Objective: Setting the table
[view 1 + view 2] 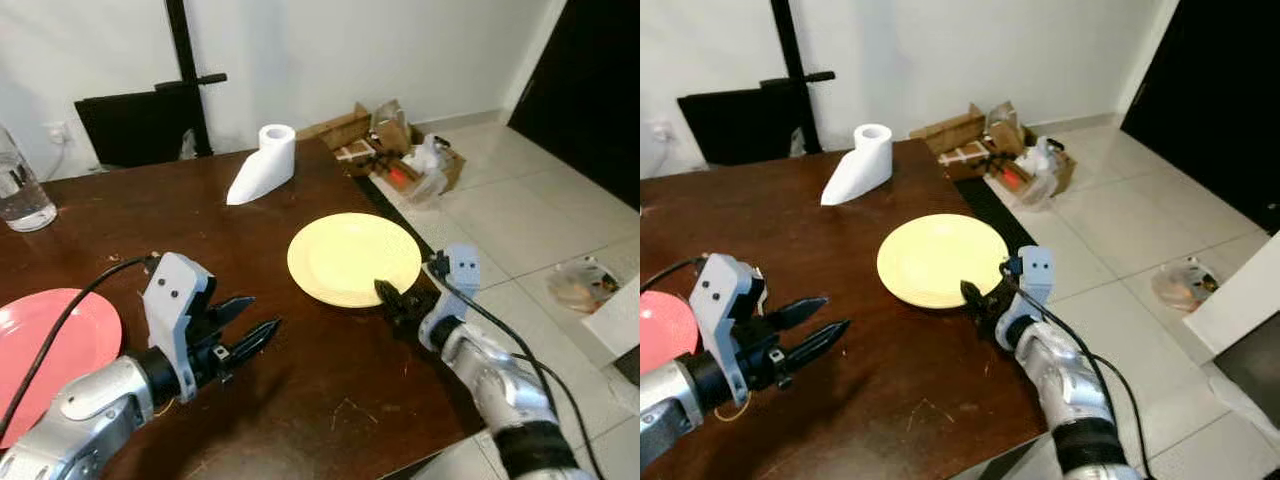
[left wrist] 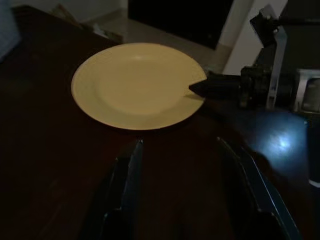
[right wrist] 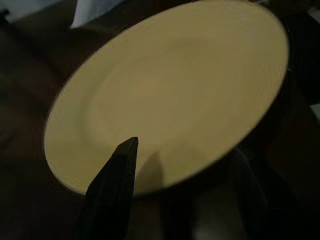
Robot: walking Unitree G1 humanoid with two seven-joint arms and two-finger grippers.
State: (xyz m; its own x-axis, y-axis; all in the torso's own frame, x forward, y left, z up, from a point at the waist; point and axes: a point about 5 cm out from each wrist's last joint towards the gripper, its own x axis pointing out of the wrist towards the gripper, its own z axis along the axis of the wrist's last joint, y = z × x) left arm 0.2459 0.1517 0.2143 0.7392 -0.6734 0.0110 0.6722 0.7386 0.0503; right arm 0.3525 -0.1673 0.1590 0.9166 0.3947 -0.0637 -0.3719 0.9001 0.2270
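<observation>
Yellow plate lies flat near the centre of the left eye frame, on the dark table close to its right edge. The right gripper sits at the plate's lower right rim; one finger lies over the rim, the other looks to be under it, with the jaws still wide open around the rim, not yet pinching it. The left gripper hovers wide apart at lower left. To move it well, I'd reach deeper and pinch before lifting, keep it level and mind the table edge. A pink plate sits at far left.
</observation>
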